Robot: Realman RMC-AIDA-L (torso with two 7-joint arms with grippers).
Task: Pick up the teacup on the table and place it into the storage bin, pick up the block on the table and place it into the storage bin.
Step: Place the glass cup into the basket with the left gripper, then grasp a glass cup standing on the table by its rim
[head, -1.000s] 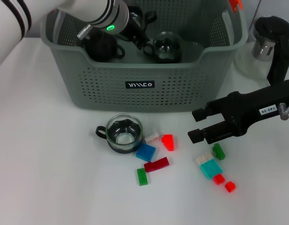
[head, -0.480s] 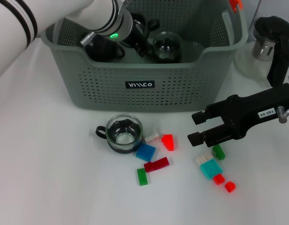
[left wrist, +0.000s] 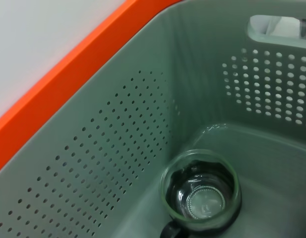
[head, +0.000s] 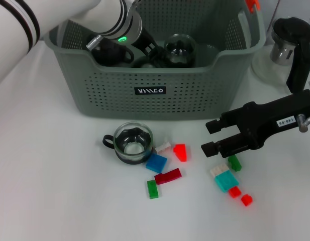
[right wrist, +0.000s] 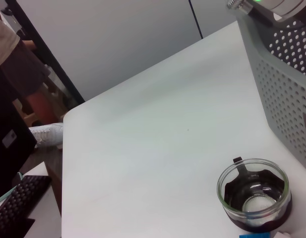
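**Left arm inside the bin; one teacup and the blocks wait on the counter**

Left side: the left gripper (head: 144, 50) is down inside the storage bin (head: 155, 93), near its left-front part. Its fingers are just starting to open and still nearly together. The left wrist view looks onto a glass teacup in the bin (left wrist: 200, 193), upright on the floor near a perforated wall. In the head view more dark cups sit close by it.

Centre: a teacup on the counter (head: 133, 143) stands upright just in front of the bin, handle pointing to the robot's left. A blue block (head: 156, 162) lies touching or just beside its base; a dark red block (head: 168, 175) and a green block (head: 152, 189) lie just beyond.

Right: the right gripper (head: 211, 135) hovers above the counter with its fingers apart and nothing between them, over a teal block (head: 226, 179).

Judgement: if the left arm is finishing a drop, it should lift straight up, clear of the cups and the rim, before swinging out. The next cup grasp should come from above on the rim side away from the blue block.
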